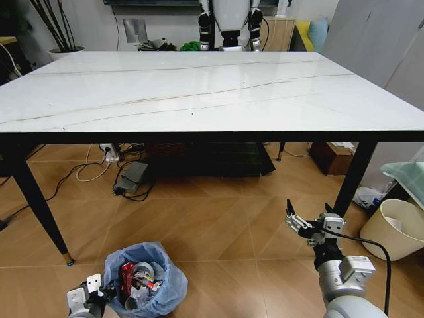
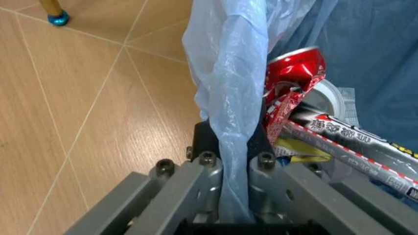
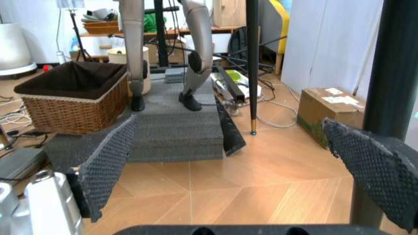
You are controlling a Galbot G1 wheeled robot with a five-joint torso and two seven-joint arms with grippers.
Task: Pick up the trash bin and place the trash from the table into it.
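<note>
We see the left gripper (image 2: pixel 232 169) clamped on the bin (image 1: pixel 147 278) bag rim (can (image 2: pixel 292 81) inside); right gripper (image 1: pixel 306 226) hangs apart.

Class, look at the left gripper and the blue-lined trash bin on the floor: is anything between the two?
Nothing visible stands between them. The left gripper is shut on the rim of the trash bin, pinching the blue bag liner between its fingers. The bin holds a crushed red can and wrappers. The right gripper hangs open, apart from the bin.
</note>
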